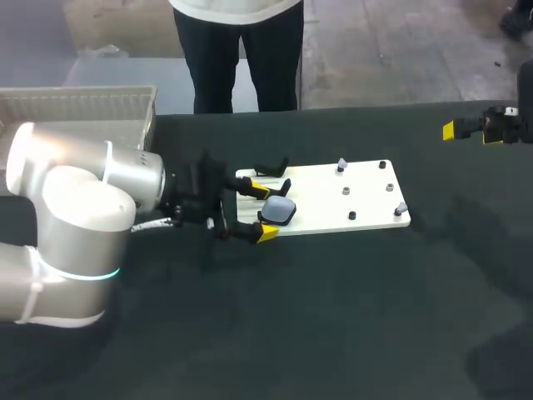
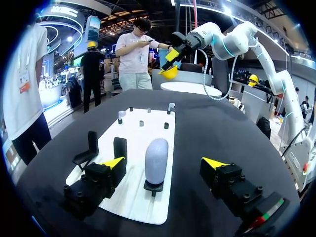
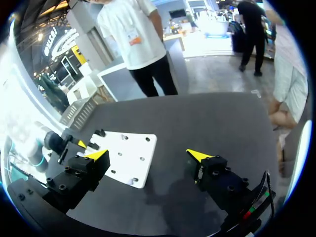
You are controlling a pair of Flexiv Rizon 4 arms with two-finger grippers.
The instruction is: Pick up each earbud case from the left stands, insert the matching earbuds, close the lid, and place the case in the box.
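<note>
Case (image 2: 156, 159) — smooth grey oval — inside spread left end effector (image 2: 164, 163).

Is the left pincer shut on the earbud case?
No, the earbud case sits between the open yellow-tipped fingers of the left pincer, with a clear gap on each side.

Left of the white board (image 1: 366, 196), your left arm (image 1: 75, 208) covers the box's (image 1: 83, 107) near side; the board's small pieces (image 1: 341, 167) are too tiny to identify.

dark matte table (image 1: 350, 317), broad flat top, soft even light, faint blurred shadows on it
</note>
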